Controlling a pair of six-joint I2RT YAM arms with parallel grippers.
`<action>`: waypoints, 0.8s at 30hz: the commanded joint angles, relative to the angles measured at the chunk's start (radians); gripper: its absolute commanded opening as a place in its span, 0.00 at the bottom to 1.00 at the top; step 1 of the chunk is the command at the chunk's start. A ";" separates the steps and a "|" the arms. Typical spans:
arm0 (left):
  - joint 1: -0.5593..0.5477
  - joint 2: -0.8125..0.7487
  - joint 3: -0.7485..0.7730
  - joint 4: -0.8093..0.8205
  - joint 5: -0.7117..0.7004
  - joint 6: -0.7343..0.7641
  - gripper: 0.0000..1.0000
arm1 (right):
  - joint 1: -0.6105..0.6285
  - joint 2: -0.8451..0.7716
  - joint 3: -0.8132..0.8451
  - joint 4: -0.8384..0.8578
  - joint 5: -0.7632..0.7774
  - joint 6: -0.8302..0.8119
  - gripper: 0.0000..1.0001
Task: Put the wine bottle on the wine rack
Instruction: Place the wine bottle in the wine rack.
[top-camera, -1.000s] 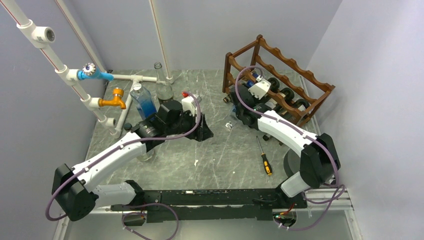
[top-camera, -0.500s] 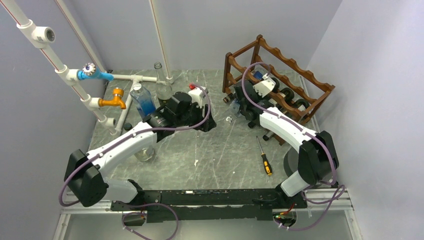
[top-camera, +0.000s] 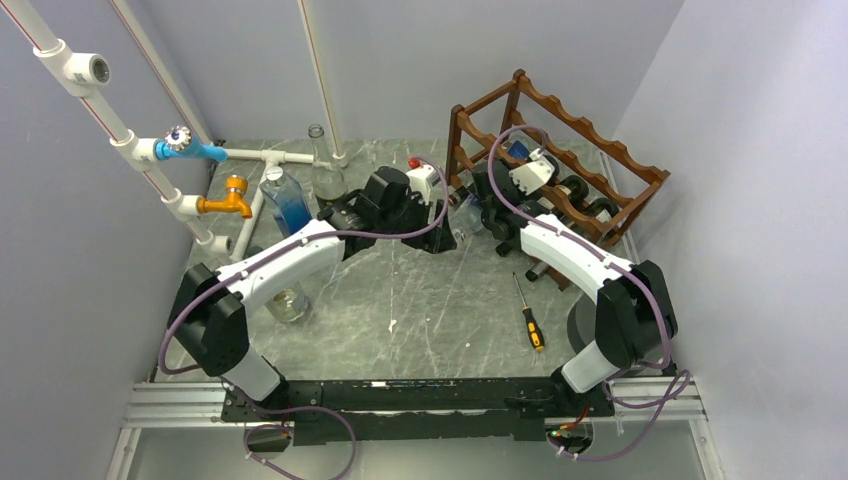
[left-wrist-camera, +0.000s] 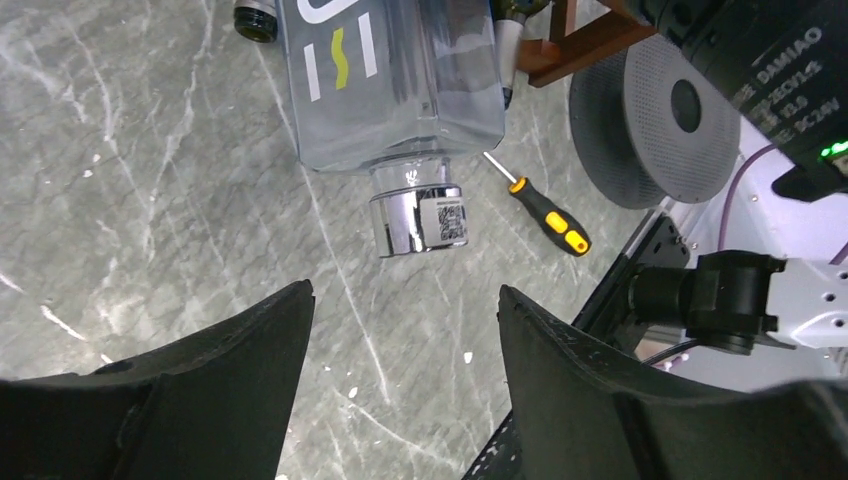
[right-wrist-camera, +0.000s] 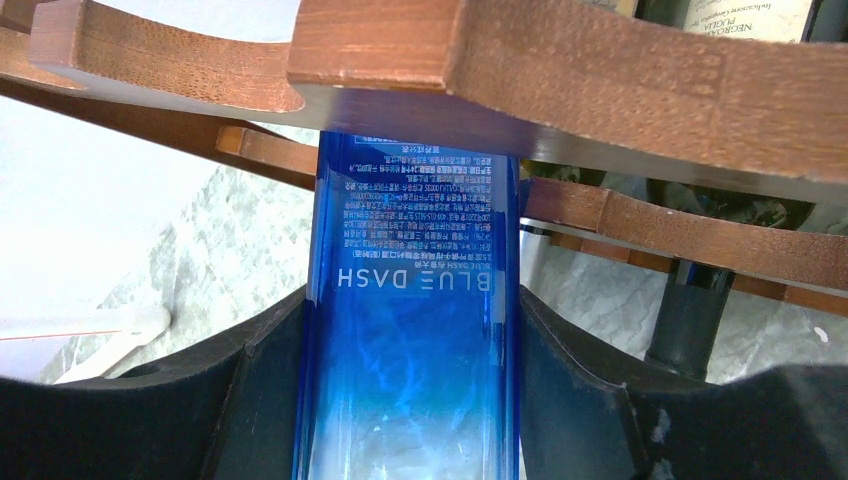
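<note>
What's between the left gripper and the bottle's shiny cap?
Nothing: in the left wrist view only bare table shows between the left gripper and the bottle's cap.

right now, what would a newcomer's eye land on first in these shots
First, the blue bottle labelled BLUE DASH, clamped in the right gripper, its far end poking under a rail of the dark wooden wine rack at the table's far right. Next, the left gripper, jaws open, facing the bottle's silver cap, with a yellow-and-black screwdriver lying on the marble table beyond.
</note>
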 joint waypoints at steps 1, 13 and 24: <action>0.001 0.025 0.014 0.086 0.047 -0.068 0.74 | 0.000 -0.024 -0.009 0.102 0.007 0.011 0.00; 0.000 0.106 0.052 0.109 0.063 -0.062 0.63 | 0.000 -0.038 -0.009 0.101 -0.019 -0.001 0.00; 0.003 0.242 0.197 0.034 0.108 -0.034 0.47 | 0.000 -0.012 0.006 0.069 0.008 -0.037 0.00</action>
